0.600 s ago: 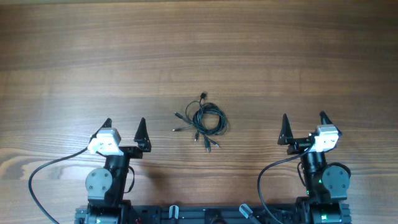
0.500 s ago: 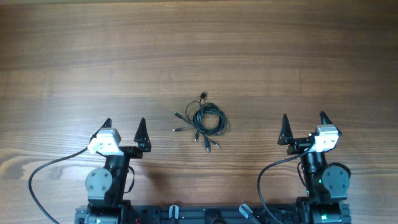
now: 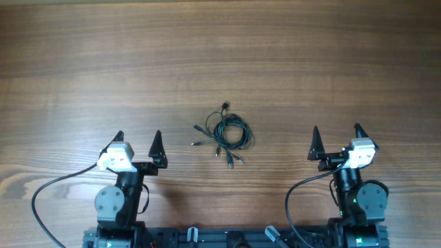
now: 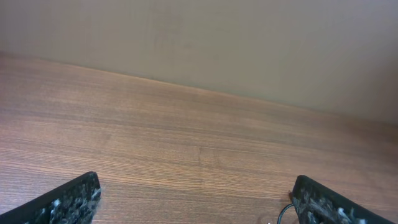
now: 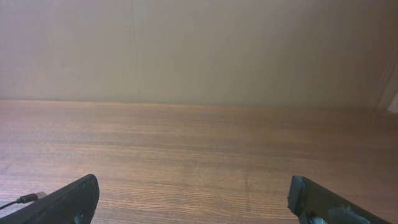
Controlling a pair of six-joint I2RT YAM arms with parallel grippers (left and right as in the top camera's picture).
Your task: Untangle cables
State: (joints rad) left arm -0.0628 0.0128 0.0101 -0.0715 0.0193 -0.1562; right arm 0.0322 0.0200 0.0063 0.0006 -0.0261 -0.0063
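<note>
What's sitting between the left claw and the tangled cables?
Nothing: in the overhead view only bare wooden table separates the left claw from the cables.

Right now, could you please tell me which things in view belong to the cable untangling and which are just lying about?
Belong to the job: the cables, tangled mid-table; left gripper and right gripper, both open, apart from them.
Just there: thicker arm leads; wooden table.

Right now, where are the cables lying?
In the overhead view, the cables lie coiled midway between the left gripper and the right gripper, touching neither.
</note>
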